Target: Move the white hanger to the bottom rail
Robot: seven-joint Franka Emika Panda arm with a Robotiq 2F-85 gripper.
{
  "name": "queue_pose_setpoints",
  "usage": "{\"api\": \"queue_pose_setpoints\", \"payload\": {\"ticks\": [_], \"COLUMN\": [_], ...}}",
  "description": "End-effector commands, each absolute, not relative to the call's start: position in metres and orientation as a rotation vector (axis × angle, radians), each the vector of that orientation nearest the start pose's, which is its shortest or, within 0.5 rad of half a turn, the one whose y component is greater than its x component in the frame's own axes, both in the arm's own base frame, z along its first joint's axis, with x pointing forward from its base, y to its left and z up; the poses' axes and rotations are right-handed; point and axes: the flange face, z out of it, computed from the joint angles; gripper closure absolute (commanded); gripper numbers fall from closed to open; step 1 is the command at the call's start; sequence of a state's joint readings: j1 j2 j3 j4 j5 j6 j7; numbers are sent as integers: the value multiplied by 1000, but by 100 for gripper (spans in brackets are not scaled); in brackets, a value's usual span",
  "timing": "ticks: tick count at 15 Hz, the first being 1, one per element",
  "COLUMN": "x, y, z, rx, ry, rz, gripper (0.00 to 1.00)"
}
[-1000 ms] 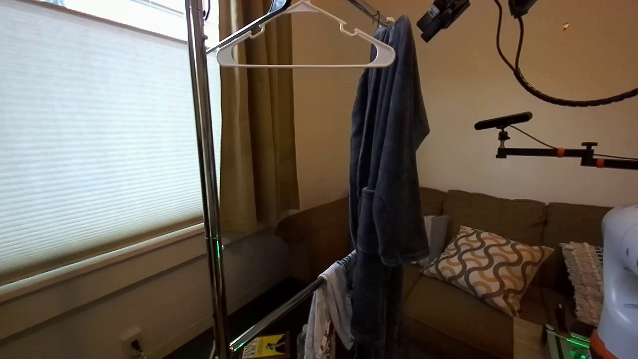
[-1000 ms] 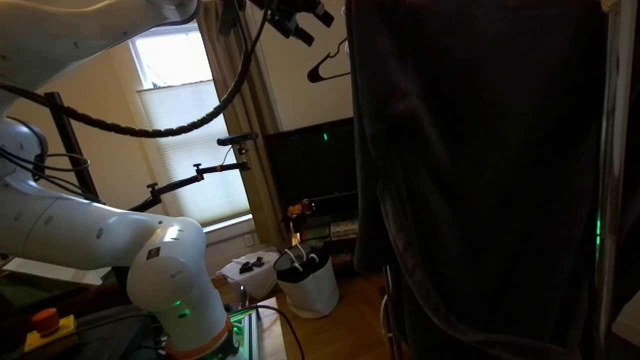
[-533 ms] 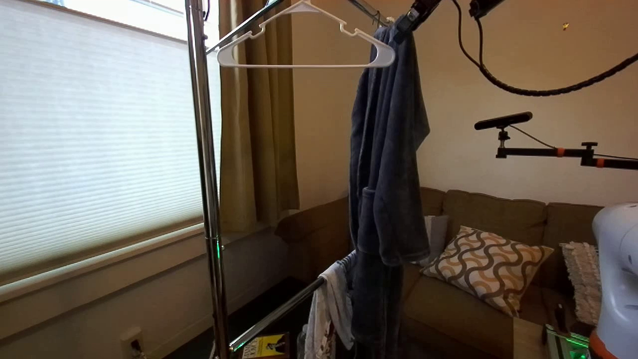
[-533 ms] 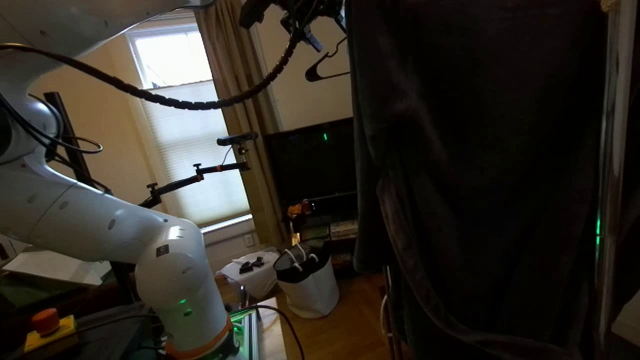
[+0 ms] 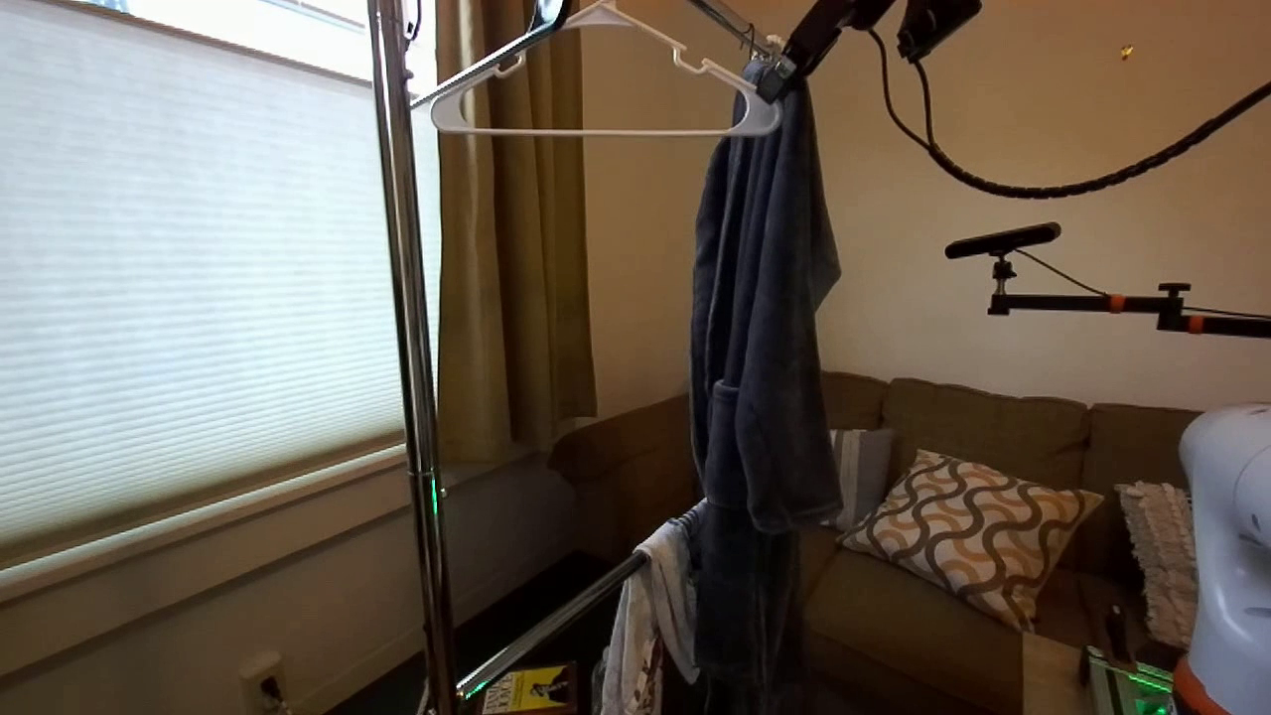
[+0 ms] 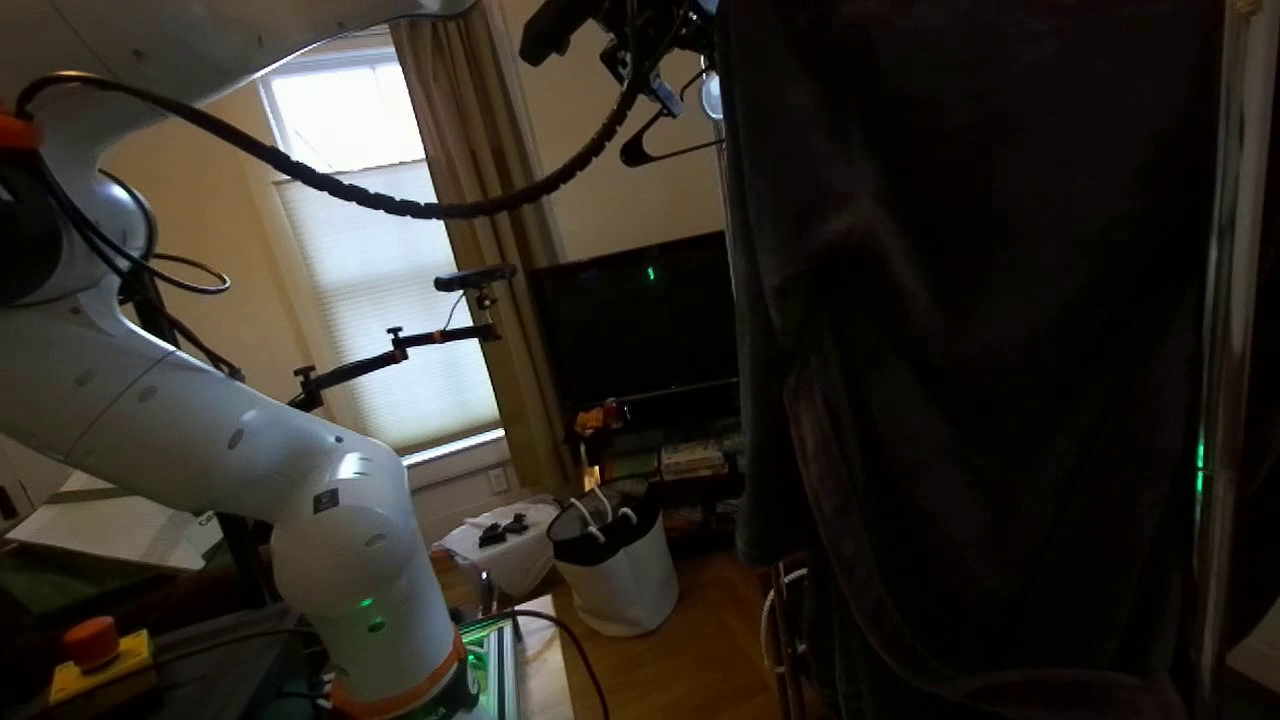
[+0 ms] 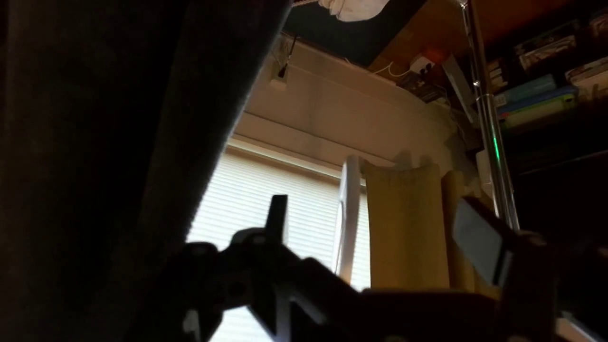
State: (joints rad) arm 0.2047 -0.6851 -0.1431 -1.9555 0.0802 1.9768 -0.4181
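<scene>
While the brown sofa (image 5: pixel 993 417) sits well below the gripper (image 7: pixel 375 223), the chrome garment rack (image 5: pixel 409 298) stands right by it: top rail (image 5: pixel 730 20) near the fingers (image 7: pixel 477 237), end post well apart. Pleated window shade (image 7: pixel 313 228): far past the gripper in the wrist view. White Franka arm (image 6: pixel 250 440): below and to the side of the gripper, upper part out of view. Mustard curtain (image 7: pixel 406 218): beyond the gripper, visible through the finger gap in the wrist view. Slate-blue bathrobe (image 5: pixel 765 328) hangs just beside the gripper. In an exterior view a fingertip (image 5: pixel 777 79) overlaps its shoulder; can't tell if they touch. Wrist view has its dark fabric right next to one finger. Flat-screen TV (image 6: pixel 640 330): lower than the gripper and beyond it. Bottom rail (image 5: pixel 556 616): well below the gripper, pale cloth (image 5: pixel 665 576) draped over it. White hamper (image 6: pixel 620 580) with dark rim: on the floor (image 6: pixel 705 610), far below. Wavy-print pillow (image 5: pixel 963 526): on the sofa, also far below.

White plastic hanger (image 5: pixel 606 132): up at top-rail height, lower bar level, hook out of view. One end is close to the gripper; wrist view puts it edge-on between the fingers, a gap on each side. Can't tell how deep it sits in there. Dark hanger (image 6: pixel 634 153): just under the fingers in an exterior view, partly hidden behind the bathrobe. Gripper itself: fingers spread apart. Red e-stop button (image 6: pixel 90 642): far below the gripper.
</scene>
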Motion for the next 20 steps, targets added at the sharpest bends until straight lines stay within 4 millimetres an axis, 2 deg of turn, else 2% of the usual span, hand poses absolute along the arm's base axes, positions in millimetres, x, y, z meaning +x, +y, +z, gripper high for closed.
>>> {"api": "queue_pose_setpoints", "payload": {"ticks": [1,7,9,12,16,17,18,20], "x": [356,358,353,333,286,277,269,263], "y": [-10,-12,-12,-12,-16,-17,-15,-11], "z": [790,786,789,803,842,843,836,807], "rx": [-2823,-2822,-2806,-2729,-2583,-2567,-2579,-2618], "ry": [-697,-699,-692,-694,-634,-646,-678,-693], "rz": [-1051,-1048,-1058,-1130,-1409,-1424,-1370,-1212], "gripper": [42,89,100,98,98,98,98,98]}}
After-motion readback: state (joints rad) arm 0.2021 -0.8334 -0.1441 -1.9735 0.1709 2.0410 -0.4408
